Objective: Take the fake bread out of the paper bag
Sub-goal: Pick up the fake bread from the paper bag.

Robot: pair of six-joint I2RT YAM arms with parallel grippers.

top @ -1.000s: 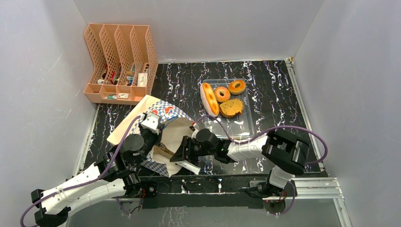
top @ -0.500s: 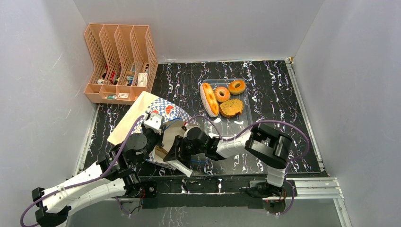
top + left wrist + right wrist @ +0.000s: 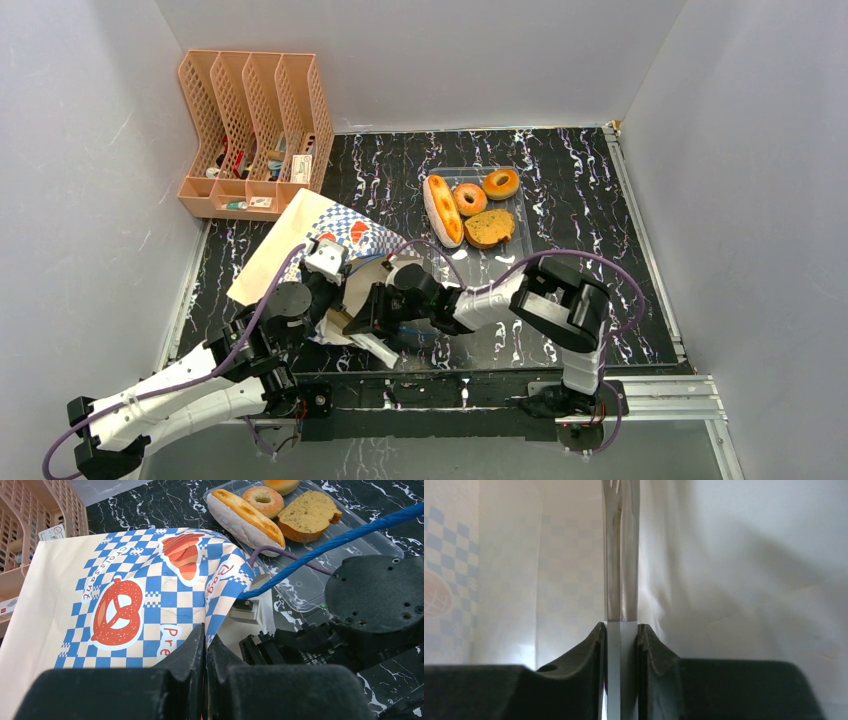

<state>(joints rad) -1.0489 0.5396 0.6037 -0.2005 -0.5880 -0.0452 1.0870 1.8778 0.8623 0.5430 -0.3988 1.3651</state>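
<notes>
The paper bag (image 3: 290, 240) lies on its side at the left, mouth toward the right arm. My left gripper (image 3: 338, 272) is shut on the bag's upper rim and holds the mouth open; its closed fingers also show in the left wrist view (image 3: 206, 641) on the checkered edge (image 3: 150, 600). My right gripper (image 3: 358, 318) is inside the mouth, shut on thin metal tongs (image 3: 620, 555). In the right wrist view the gripper (image 3: 621, 630) faces inner paper, with blue checkered print at the left. The fake bread lies on the tray: long loaf (image 3: 443, 208), two rings (image 3: 469, 198) (image 3: 501, 183), toast slice (image 3: 489, 229).
The clear plastic tray (image 3: 520, 265) sits at centre right on the black marbled table. A peach mesh file organizer (image 3: 255, 135) stands at the back left. The bag's blue cord handle (image 3: 325, 545) runs across my right wrist. Grey walls enclose three sides.
My right gripper has moved left with the tongs, deeper into the bag's mouth. The bag has shifted slightly to the left and back. The left gripper keeps its hold on the rim.
</notes>
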